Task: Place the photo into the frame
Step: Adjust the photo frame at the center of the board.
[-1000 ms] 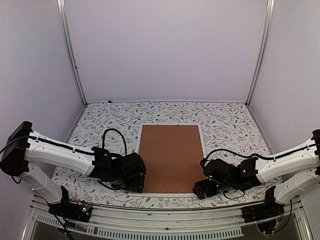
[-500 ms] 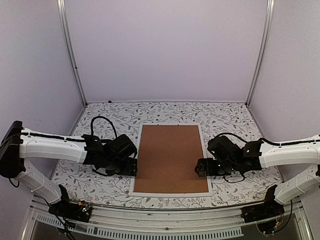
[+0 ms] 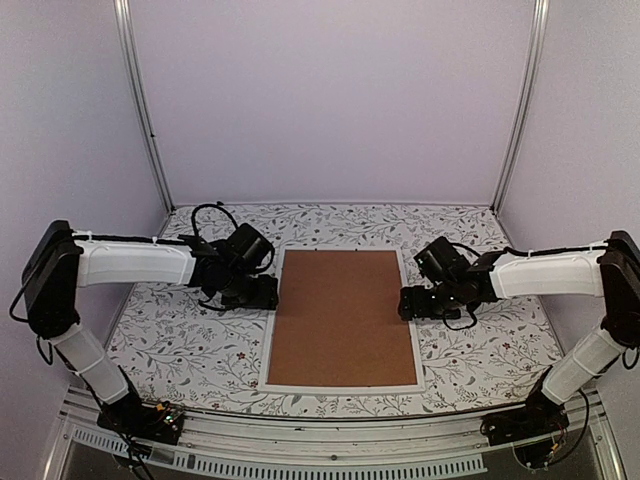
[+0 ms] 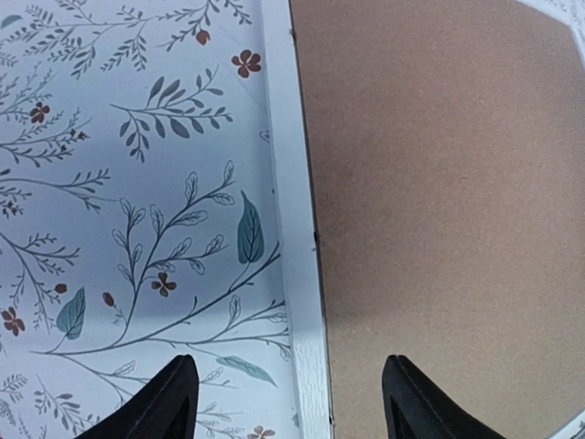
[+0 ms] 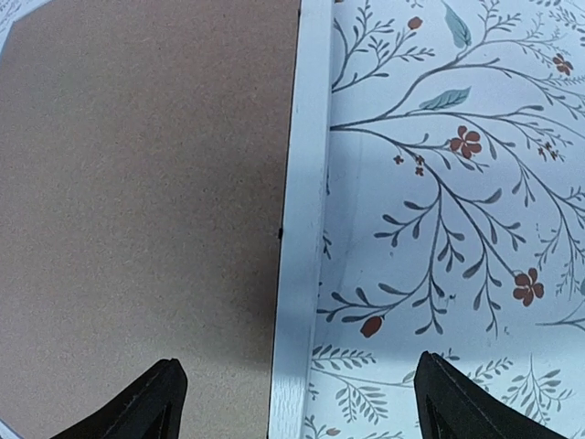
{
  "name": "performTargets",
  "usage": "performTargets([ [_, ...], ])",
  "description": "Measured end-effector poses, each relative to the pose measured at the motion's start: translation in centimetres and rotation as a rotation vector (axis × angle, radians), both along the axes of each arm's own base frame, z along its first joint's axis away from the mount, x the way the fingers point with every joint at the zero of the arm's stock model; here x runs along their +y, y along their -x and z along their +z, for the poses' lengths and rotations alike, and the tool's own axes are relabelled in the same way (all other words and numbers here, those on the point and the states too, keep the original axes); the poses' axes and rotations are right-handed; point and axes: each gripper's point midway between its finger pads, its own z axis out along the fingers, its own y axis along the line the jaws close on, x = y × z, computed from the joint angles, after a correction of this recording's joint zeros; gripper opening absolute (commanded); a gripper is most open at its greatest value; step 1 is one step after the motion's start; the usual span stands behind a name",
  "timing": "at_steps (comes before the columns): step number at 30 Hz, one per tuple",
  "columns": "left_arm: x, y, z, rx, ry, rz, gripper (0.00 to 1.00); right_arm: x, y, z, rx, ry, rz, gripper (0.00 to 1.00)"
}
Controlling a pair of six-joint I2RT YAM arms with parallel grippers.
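White, narrow rails mark out the frame (image 3: 341, 387), which is laid flat at the middle of the desk (image 3: 190, 350), with its long sides running away from the arm bases. Its inside is filled from rail to rail by a plain brown board (image 3: 345, 315), matte and faintly grainy.

The left claw (image 3: 264, 297) is held low at the frame's left long side, a little beyond the halfway point of that side. In the left wrist view the claw (image 4: 288, 398) is seen with its two dark fingers (image 4: 175, 402) spread wide apart. One is placed over the desk (image 4: 137, 183) and the other over the board (image 4: 439, 229), with the white rail (image 4: 297, 274) running between them. Nothing is gripped, and whether the tips touch the surface cannot be told.

The right claw (image 3: 408, 303) is set in the same way at the opposite long side, roughly level with the left one. In its wrist view the claw (image 5: 297, 398) is likewise spread wide. One finger (image 5: 155, 402) is over the board (image 5: 137, 210), the other over the desk (image 5: 457, 229), and the rail (image 5: 303, 229) lies between.

The desk is covered by a pale cloth printed with grey-green sprigs and small red flowers. Plain lilac walls with metal posts stand around it.
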Motion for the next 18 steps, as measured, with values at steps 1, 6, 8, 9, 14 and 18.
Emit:
performTargets([
  [1, -0.1, -0.2, -0.5, 0.009, -0.006, -0.007, 0.69, 0.1, -0.4, -0.2, 0.003, 0.002, 0.005, 0.86],
  [6, -1.0, -1.0, -2.5, 0.047, -0.009, -0.050, 0.68, 0.5, -2.3, -1.6, 0.023, 0.011, 0.046, 0.74],
  [8, -1.3, -1.2, -2.8, 0.051, 0.001, -0.058, 0.67, 0.7, -2.6, -2.0, 0.029, 0.011, 0.063, 0.71],
  [9, -1.4, -1.2, -2.9, 0.053, 0.006, -0.061, 0.66, 0.9, -2.8, -2.1, 0.031, 0.010, 0.070, 0.70],
  [14, -1.8, -1.4, -3.4, 0.066, 0.035, -0.072, 0.63, 1.0, -3.2, -3.1, 0.050, 0.009, 0.097, 0.69],
  [18, -1.8, -1.6, -3.5, 0.073, 0.073, -0.084, 0.63, 0.9, -3.7, -3.0, 0.058, -0.027, 0.108, 0.68],
])
